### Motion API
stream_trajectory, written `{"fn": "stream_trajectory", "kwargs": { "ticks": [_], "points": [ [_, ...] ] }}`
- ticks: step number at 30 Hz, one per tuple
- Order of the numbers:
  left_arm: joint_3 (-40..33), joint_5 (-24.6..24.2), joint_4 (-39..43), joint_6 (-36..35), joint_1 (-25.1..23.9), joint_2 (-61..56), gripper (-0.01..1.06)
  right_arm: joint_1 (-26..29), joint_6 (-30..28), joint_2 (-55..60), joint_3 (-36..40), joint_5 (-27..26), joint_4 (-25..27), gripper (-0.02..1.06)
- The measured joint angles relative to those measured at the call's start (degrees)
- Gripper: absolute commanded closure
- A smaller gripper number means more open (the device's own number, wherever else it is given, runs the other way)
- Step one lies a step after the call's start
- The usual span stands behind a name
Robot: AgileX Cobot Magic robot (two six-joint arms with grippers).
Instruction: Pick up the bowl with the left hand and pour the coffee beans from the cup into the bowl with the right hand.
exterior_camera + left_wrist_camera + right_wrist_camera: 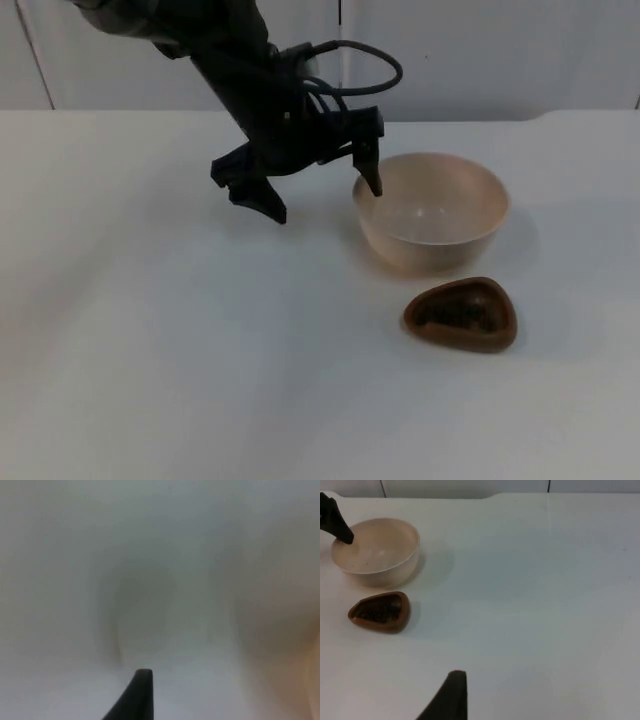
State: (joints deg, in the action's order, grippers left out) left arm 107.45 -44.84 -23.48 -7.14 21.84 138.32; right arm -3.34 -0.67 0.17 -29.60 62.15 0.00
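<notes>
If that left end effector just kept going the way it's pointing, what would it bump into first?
Probably the white table beside the bowl. The open left end effector points downward, one finger at the bowl's near rim; depth is unclear.

Light even and soft, diffuse from above; no glare on the white table (150, 350). Shadows faint: a pale one spreads right of the bowl (432, 210), a thin one rims the brown cup (461, 314). Top view mildly soft throughout. Left wrist view heavily smeared by motion, grey-white wash with a dim darker patch at centre; the black fingertip (135, 697) reads clearly. Right wrist view clearer, bowl and cup edges reasonably defined.
</notes>
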Motion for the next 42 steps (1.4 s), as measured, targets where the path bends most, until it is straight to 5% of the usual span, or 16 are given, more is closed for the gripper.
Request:
{"fn": "stream_trajectory", "kwargs": {
  "ticks": [10,15,20,21,26,42],
  "points": [
    [0.1,0.4,-0.2,1.1,0.0,0.7,0.06,0.0,0.2,0.0,0.0,0.0,0.0,-0.01],
    [0.1,0.4,-0.2,1.5,0.0,0.7,0.21,0.0,0.2,0.0,0.0,0.0,0.0,-0.01],
    [0.1,0.4,-1.8,2.3,0.0,0.7,0.57,0.0,0.2,0.0,0.0,0.0,0.0,-0.01],
    [0.1,0.4,-2.4,2.4,0.0,0.7,0.57,0.0,0.2,0.0,0.0,0.0,0.0,-0.01],
    [0.1,0.1,-5.0,2.6,0.0,0.7,1.04,0.0,0.2,0.0,0.0,0.0,0.0,-0.01],
    [0.1,-1.4,-9.5,2.8,0.5,-4.1,1.05,0.0,0.2,0.0,0.0,0.0,-0.6,-0.01]
  ]
}}
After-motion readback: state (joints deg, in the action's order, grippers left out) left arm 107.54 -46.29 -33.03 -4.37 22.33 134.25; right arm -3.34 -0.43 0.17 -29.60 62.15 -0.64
